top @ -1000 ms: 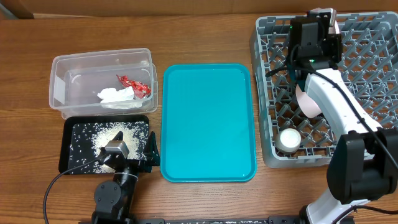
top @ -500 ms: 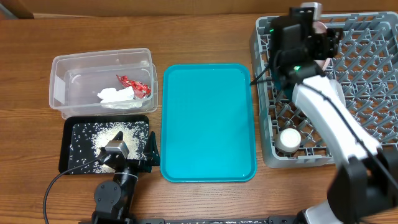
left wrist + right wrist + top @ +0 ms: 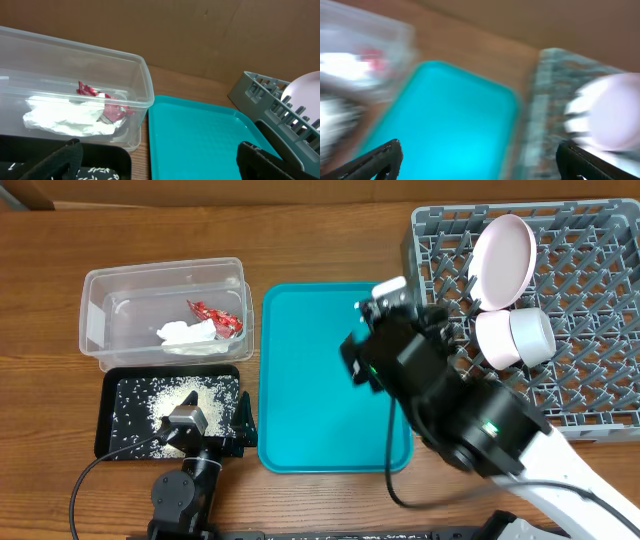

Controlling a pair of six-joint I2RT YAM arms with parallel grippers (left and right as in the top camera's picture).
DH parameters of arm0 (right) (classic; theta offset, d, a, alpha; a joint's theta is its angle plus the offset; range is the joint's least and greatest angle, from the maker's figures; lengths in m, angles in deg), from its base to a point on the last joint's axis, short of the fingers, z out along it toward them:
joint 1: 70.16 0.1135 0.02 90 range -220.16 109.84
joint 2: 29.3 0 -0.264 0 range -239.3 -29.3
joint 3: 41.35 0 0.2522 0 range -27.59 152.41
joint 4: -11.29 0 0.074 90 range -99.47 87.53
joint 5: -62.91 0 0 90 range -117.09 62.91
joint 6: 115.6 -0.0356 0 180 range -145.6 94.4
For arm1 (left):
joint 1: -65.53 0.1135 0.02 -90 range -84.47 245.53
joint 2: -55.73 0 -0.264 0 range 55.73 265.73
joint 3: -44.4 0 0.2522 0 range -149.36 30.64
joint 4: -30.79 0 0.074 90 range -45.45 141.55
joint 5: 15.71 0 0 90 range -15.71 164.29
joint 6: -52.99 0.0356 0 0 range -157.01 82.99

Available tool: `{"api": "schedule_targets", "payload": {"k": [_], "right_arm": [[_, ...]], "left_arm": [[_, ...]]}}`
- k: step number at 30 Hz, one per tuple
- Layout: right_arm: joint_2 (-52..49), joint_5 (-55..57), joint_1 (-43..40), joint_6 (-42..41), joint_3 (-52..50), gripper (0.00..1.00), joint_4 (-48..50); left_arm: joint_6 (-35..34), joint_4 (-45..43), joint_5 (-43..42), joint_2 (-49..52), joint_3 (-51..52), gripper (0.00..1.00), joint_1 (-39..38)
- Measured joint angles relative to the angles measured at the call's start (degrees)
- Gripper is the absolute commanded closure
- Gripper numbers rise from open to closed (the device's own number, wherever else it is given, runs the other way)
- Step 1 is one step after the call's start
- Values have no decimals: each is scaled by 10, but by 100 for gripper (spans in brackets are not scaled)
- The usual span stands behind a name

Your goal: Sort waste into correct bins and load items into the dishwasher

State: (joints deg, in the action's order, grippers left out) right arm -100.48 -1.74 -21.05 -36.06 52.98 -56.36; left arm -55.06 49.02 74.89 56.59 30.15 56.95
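Observation:
The grey dishwasher rack (image 3: 590,300) holds a white plate (image 3: 503,248) on edge, with a white bowl and cup (image 3: 515,337) just below it. My right gripper (image 3: 398,330) hovers high over the teal tray's right side, open and empty; the right wrist view is blurred, with the gripper (image 3: 485,167) above the teal. The clear tub (image 3: 120,285) holds a red wrapper (image 3: 215,317) and a white tissue (image 3: 185,333). White rice grains (image 3: 180,402) lie in the black tray (image 3: 115,442). My left gripper (image 3: 205,430) rests open by that tray's near edge, also empty (image 3: 160,167).
A large teal tray (image 3: 310,370) lies between the bins and the rack. My right arm (image 3: 490,430) covers the rack's near left corner. Bare wooden table (image 3: 320,230) runs along the back.
The right gripper has opened, let go of the plate in the rack, and swung left and nearer over the teal tray. The left arm has not moved.

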Motion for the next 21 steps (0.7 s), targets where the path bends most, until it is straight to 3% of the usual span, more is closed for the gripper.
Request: {"api": "schedule_targets", "payload": {"k": [4, 7, 13, 21], "right_arm": [[43, -122, 11, -24, 0, 0, -16], [62, -155, 11, -32, 0, 0, -43], [121, -137, -14, -37, -1, 0, -71], [310, -50, -86, -39, -4, 0, -69]], "left_arm": [[0, 0, 0, 0, 0, 0, 0], [0, 0, 0, 0, 0, 0, 0], [0, 0, 0, 0, 0, 0, 0], [0, 0, 0, 0, 0, 0, 0]]}}
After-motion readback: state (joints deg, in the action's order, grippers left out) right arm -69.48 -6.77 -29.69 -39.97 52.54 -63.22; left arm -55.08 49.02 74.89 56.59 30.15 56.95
